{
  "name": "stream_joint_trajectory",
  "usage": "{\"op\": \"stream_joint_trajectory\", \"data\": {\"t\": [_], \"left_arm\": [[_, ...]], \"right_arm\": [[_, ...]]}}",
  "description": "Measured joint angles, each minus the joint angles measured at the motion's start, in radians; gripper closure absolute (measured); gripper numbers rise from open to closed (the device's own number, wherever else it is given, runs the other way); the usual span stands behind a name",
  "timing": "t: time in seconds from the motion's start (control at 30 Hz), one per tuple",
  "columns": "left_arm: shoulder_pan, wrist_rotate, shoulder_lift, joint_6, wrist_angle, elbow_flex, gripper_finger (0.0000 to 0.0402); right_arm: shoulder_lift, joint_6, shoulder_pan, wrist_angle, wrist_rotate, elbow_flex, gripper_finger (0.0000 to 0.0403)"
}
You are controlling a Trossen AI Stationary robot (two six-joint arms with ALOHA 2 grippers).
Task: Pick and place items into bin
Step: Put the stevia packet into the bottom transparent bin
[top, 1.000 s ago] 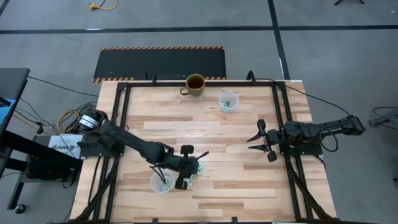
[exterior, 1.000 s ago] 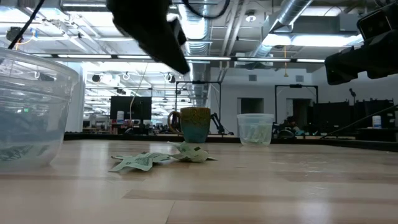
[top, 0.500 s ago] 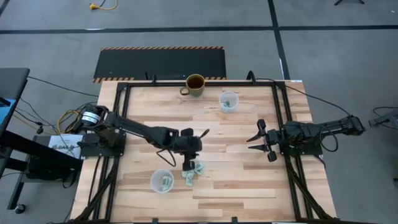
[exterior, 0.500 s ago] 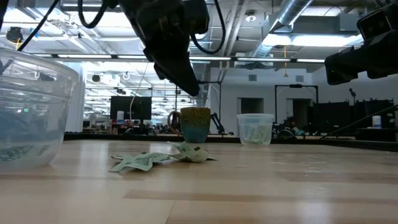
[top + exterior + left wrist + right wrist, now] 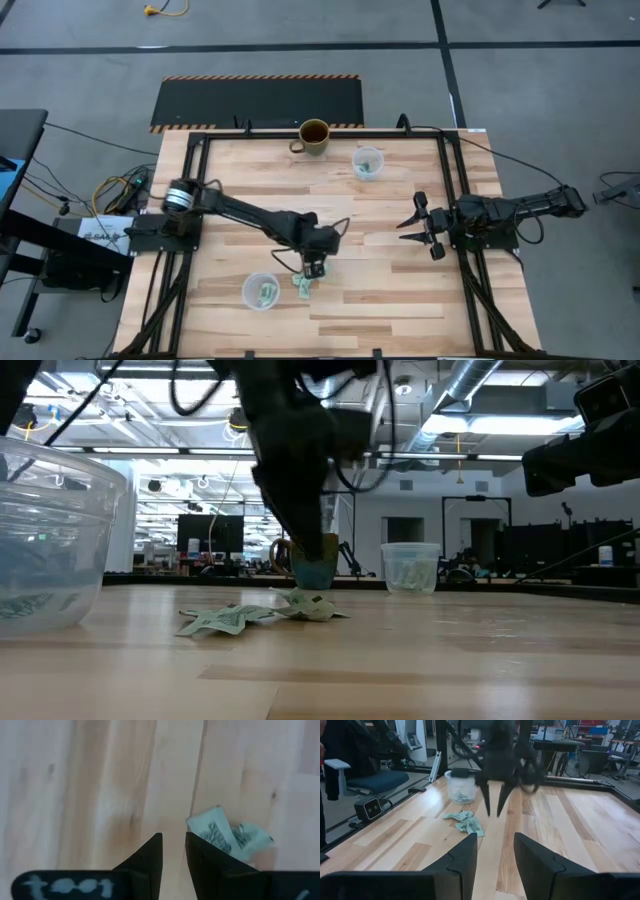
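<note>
A clear bin (image 5: pixel 260 292) holding a few packets is seen just to the left of the left tool (image 5: pixel 316 270) on the table (image 5: pixel 400 300). The left tool is poised low over the table with its fingers (image 5: pixel 152 855) only narrowly parted and nothing between them. The loose packets (image 5: pixel 305 283) lie as a small clump just below and beside its tips, near the table's front edge; in the left wrist view they sit off to one side of the finger gap, not under it. For a clean pick, the tips should be shifted over the clump, opened wider than 1 packet, and lowered until the wood is nearly touched before closing, since the wrappers are flat and crinkly and could slip out. Open table is left around the clump, and the bin is close, so only a short carry is judged necessary. Far behind stand a mug (image 5: pixel 313 136) and a second clear cup (image 5: pixel 367 162), well apart. The right tool (image 5: pixel 417 226) waits open and empty near the right edge.
</note>
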Motion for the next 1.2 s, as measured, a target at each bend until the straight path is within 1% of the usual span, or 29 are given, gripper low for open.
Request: {"op": "stream_joint_trajectory", "data": {"t": [0.13, 0.23, 0.33, 0.4, 0.57, 0.67, 1.07, 1.2], "left_arm": [[0.001, 0.03, 0.082, -0.005, -0.118, 0.1, 0.0329], [-0.004, 0.075, 0.109, -0.037, -0.109, 0.132, 0.0329], [-0.022, 0.119, 0.109, -0.064, -0.083, 0.133, 0.0329], [-0.034, 0.11, 0.109, -0.082, -0.061, 0.134, 0.0329], [-0.053, 0.062, 0.109, -0.137, -0.062, 0.126, 0.0329], [-0.053, 0.05, 0.109, -0.16, -0.068, 0.117, 0.0329], [-0.053, 0.048, 0.119, -0.188, -0.059, 0.116, 0.0329], [-0.052, 0.096, 0.155, -0.187, -0.057, 0.12, 0.0329]], "right_arm": [[0.0, 0.0, 0.0, 0.0, 0.0, 0.0, 0.028], [0.0, 0.0, 0.0, 0.0, 0.0, 0.0, 0.028], [0.002, 0.0, 0.0, 0.001, 0.0, 0.0, 0.028], [0.0, 0.0, 0.0, -0.001, 0.0, 0.0, 0.028], [0.001, 0.0, 0.0, 0.001, 0.0, 0.0, 0.028], [0.0, 0.0, 0.0, 0.0, 0.0, 0.0, 0.028], [0.0, 0.0, 0.0, 0.0, 0.0, 0.0, 0.028], [0.001, 0.0, 0.0, 0.0, 0.0, 0.0, 0.028]]}}
